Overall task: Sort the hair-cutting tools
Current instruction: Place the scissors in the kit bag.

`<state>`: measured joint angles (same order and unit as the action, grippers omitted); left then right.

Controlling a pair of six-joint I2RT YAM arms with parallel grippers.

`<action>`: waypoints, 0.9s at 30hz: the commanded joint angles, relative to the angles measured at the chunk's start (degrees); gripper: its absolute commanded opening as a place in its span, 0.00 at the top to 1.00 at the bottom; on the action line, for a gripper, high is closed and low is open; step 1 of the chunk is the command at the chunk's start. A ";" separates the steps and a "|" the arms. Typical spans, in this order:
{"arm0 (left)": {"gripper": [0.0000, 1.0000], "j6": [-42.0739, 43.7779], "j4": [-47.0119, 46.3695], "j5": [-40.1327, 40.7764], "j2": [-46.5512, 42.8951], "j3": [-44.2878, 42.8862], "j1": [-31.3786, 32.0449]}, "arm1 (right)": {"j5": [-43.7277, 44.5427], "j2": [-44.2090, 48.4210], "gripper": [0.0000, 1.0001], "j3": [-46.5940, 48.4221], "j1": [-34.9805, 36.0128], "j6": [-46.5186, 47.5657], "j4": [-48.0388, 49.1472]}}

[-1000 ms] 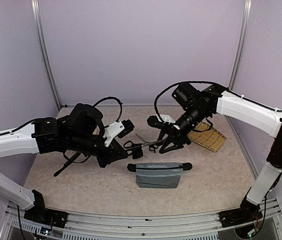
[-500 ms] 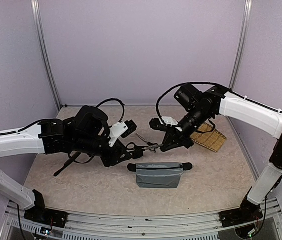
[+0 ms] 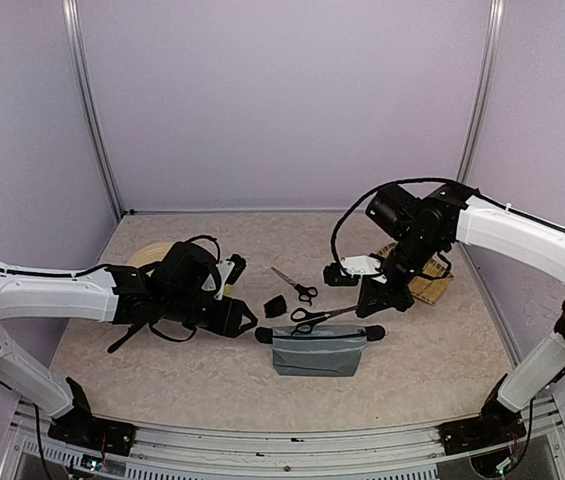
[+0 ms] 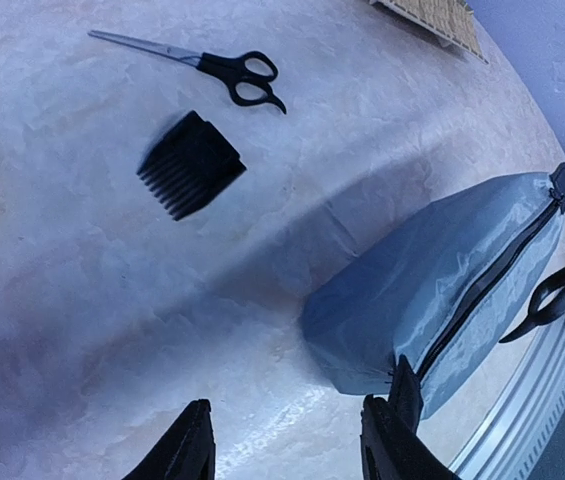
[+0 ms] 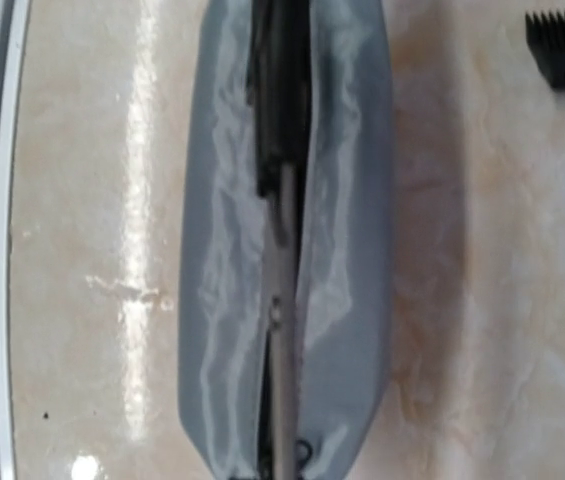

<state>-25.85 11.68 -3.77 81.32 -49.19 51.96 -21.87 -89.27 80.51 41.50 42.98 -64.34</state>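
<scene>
Seen from above, the right claw [image 3: 370, 303] is clenched on the blade end of a pair of black-handled scissors with slim steel blades [image 3: 312, 316]. It holds them roughly level just above the rear edge of a grey, softly creased fabric zip pouch [image 3: 319, 351], which lies toward the middle of the front edge of the beige marbled tabletop [image 3: 162, 380]. The left claw [image 3: 240, 322] hangs released and empty, left of the pouch. Nearer the tabletop's centre lie a second pair of black-handled scissors [image 3: 297, 288] and a small black plastic comb guard [image 3: 275, 305].

Both wrist views show the comb guard [image 4: 190, 165] as a wedge with a row of fine teeth, and the pouch's [image 4: 432, 290] glossy sheen. Only the right wrist view shows the zip gaping open, with the steel blade [image 5: 282, 330] in line with the slit
</scene>
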 commanded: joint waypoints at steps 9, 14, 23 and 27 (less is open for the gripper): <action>0.59 -11.95 -9.80 -10.78 5.07 0.13 0.06 | 4.07 -1.81 1.00 0.12 0.11 -4.10 -0.88; 0.58 -13.27 -9.55 -9.80 3.97 0.53 0.76 | 4.30 -2.13 1.00 -0.52 0.76 -3.95 -0.57; 0.57 -15.55 -8.06 -7.08 -0.81 1.24 0.72 | 7.51 -3.11 1.00 -1.80 2.34 -4.50 1.27; 0.56 -16.02 -8.61 -8.46 -0.47 1.18 1.20 | 7.70 -3.83 1.00 -1.73 3.46 -4.76 2.15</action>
<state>-40.80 3.49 -11.33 81.10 -47.51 52.60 -15.03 -92.20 79.15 43.51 39.13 -63.75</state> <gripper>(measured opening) 0.434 0.006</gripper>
